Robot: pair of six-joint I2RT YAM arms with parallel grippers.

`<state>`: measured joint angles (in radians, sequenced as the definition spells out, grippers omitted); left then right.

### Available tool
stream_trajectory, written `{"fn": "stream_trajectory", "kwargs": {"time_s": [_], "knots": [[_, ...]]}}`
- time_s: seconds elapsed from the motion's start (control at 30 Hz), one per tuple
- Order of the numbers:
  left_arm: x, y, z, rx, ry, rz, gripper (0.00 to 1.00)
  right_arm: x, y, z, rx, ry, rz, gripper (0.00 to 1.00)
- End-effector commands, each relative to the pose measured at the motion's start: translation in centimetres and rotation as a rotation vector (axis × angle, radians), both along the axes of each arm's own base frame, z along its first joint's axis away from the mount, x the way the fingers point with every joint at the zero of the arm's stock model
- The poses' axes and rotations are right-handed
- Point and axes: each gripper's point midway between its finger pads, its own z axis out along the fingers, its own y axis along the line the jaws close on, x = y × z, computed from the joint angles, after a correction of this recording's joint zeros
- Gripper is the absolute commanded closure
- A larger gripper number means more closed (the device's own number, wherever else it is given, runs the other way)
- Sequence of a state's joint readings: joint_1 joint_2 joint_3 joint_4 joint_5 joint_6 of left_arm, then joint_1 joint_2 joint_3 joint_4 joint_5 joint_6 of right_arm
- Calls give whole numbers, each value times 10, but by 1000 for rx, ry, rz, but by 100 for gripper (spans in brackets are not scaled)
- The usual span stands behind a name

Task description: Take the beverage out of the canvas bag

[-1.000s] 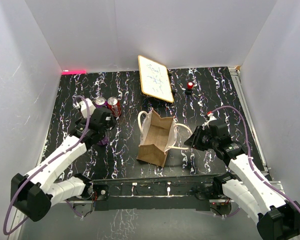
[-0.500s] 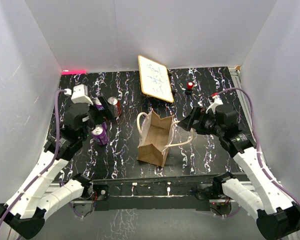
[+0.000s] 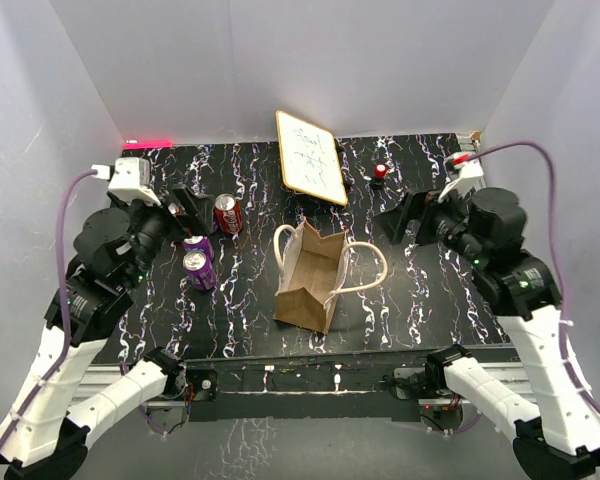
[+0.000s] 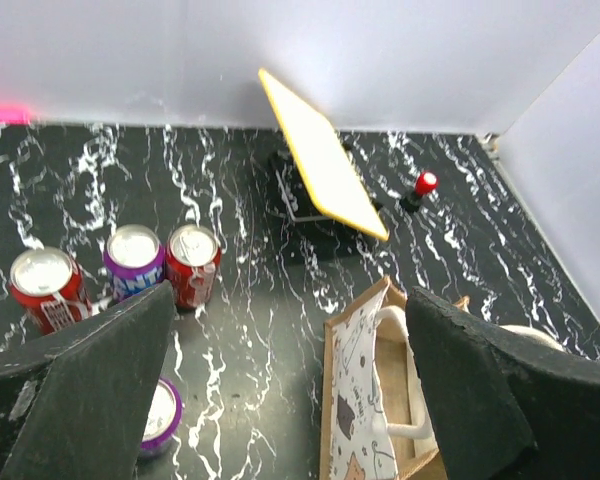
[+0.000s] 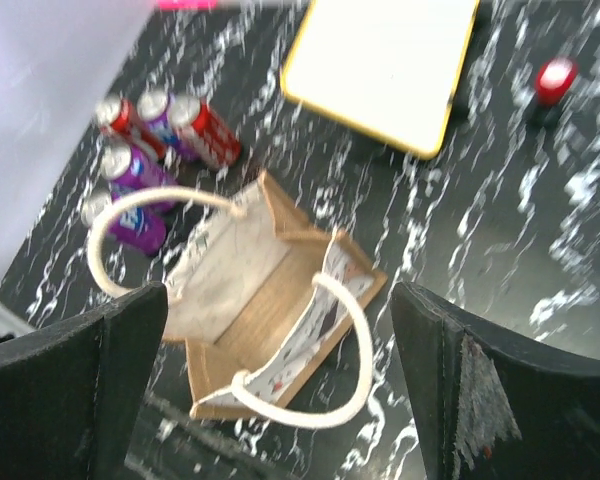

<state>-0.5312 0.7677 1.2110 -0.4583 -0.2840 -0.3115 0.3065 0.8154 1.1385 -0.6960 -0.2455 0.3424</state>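
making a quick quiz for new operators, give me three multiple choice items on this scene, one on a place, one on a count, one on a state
1. Where do the soda cans stand?
A inside the canvas bag
B on the table, on the left arm's side of the bag
C on the table, on the right arm's side of the bag

2. How many red cans show?
A one
B two
C four

3. How are the left gripper and right gripper?
A both open, gripping nothing
B right shut on the bag
C left shut on a can

Key: 1 B, the top view shows them left of the bag. 2 B, both wrist views show two. 3 A, each wrist view shows its fingers wide apart.
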Motion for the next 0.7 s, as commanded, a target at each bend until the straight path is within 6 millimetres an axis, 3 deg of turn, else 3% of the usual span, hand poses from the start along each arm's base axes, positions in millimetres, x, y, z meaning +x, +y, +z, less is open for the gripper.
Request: {"fn": "stream_trajectory", "kwargs": {"time_s": [0.0,0.2,0.37,0.53,0.67], "knots": [[-14,11,43,26,-111,-13,3,-7,-29,77,-124,-249,-66,2],[-29,21,83,1,-204,-10,3,-30,-48,147,-144,-427,-117,2],[-44,31,104,-16,-272,-3,3,-52,-56,188,-97,-536,-141,2],[-50,36,113,-8,-300,1,3,-74,-56,211,-18,-630,-126,2],[-50,37,114,0,-298,6,3,-70,-60,207,1,-605,-160,2]]}}
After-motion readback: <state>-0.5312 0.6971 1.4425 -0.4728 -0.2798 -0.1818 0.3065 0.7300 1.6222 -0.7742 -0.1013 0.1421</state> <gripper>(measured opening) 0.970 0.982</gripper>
